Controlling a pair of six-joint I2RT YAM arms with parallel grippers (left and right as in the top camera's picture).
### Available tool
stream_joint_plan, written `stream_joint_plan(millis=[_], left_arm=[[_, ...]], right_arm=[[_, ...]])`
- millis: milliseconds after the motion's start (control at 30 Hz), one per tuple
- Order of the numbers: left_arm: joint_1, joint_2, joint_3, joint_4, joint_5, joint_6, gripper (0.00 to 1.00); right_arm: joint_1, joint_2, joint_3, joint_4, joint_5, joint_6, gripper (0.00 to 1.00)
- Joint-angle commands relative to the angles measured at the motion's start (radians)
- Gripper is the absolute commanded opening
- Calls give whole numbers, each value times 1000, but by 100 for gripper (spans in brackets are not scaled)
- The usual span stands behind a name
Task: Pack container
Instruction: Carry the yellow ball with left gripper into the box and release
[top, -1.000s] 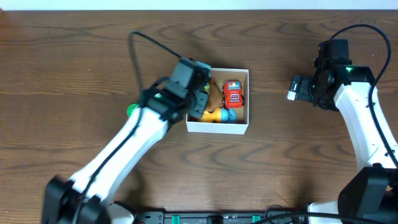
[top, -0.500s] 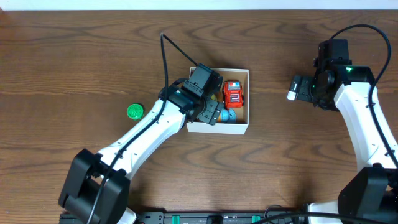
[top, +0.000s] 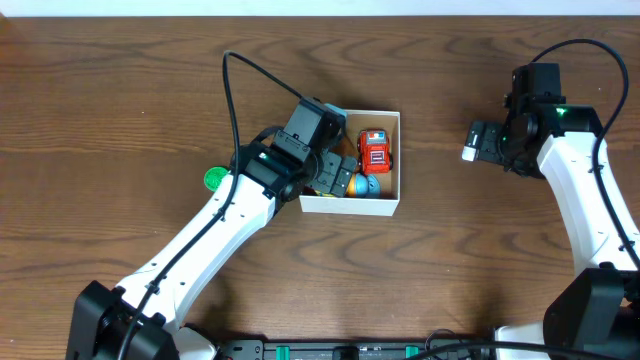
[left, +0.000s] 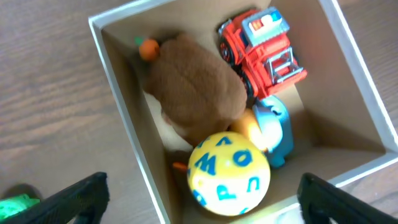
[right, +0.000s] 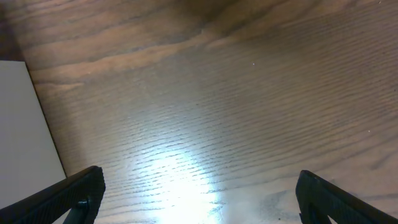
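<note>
Left gripper (left: 199, 202) above the container (left: 123, 112), jaws wide apart, empty.
A yellow ball (left: 229, 174) sits between them; the right gripper (right: 199, 196) is equally wide, holding nothing, over the table (right: 249, 93).

Yellow ball (left: 229, 174), lower centre of left wrist view: blue capital letters over surface; O, U legible, others turned or blurred. Red truck (left: 261, 50) markings unreadable.

Robot lab: cabled arms (top: 215, 225) at wooden table (top: 100, 100).

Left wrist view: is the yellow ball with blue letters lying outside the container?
No, the yellow ball lies inside the container, next to the brown plush toy.
</note>
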Motion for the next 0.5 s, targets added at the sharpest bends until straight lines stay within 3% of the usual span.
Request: stream_joint_plan(millis=[0, 33, 133, 267, 467], left_arm=[[3, -3, 13, -18, -14, -5, 69], [3, -3, 13, -24, -13, -5, 54], [3, -3, 12, -29, -6, -4, 32], [3, 0, 9, -28, 11, -4, 20], [-8, 14, 9, -25, 29, -4, 19]], right_arm=[[-6, 2, 5, -2, -3, -8, 99], [-6, 2, 5, -2, -3, -8, 99], [-6, 2, 5, -2, -3, -8, 99], [-6, 2, 5, -2, -3, -8, 99], [-6, 2, 5, -2, -3, -8, 99]])
